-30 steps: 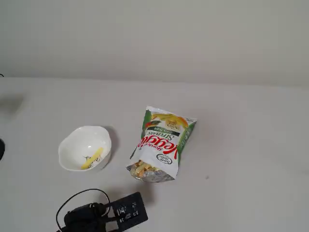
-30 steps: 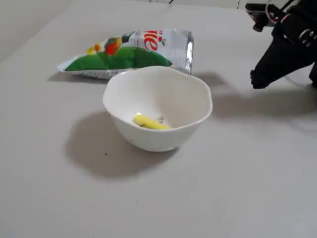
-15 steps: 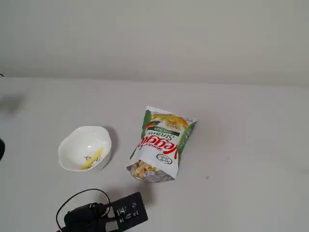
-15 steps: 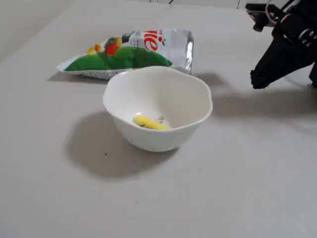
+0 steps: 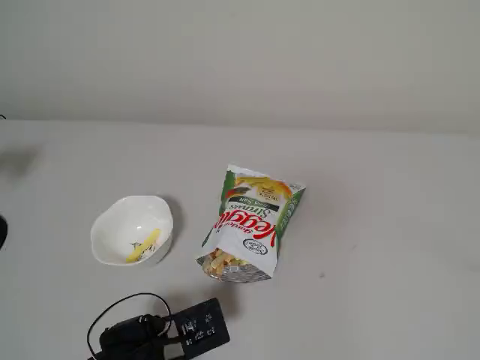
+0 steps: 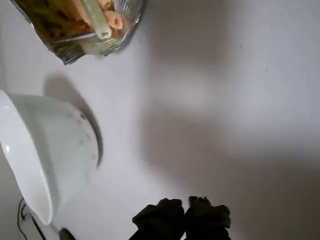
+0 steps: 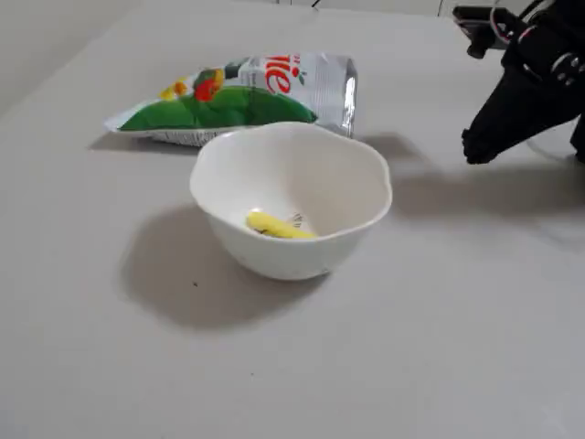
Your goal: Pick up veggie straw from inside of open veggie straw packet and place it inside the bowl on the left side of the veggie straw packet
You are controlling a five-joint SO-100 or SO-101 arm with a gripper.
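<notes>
At the upper left of the frame lies the open mouth of the veggie straw packet (image 6: 80, 30), its silvery edge crumpled, with pale orange and green straws (image 6: 102, 17) crowded inside. Below it, at the left edge, the white bowl (image 6: 45, 155) shows from the side, its rim facing left and its shadow on the pale worktop (image 6: 225, 100). At the bottom centre the dark gripper (image 6: 185, 220) enters, its jaws pressed together with nothing between them.

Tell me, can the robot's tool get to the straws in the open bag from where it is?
Probably yes. The tool hangs shut and empty near the veggie straw packet, whose open mouth faces it with only bare table between.
</notes>
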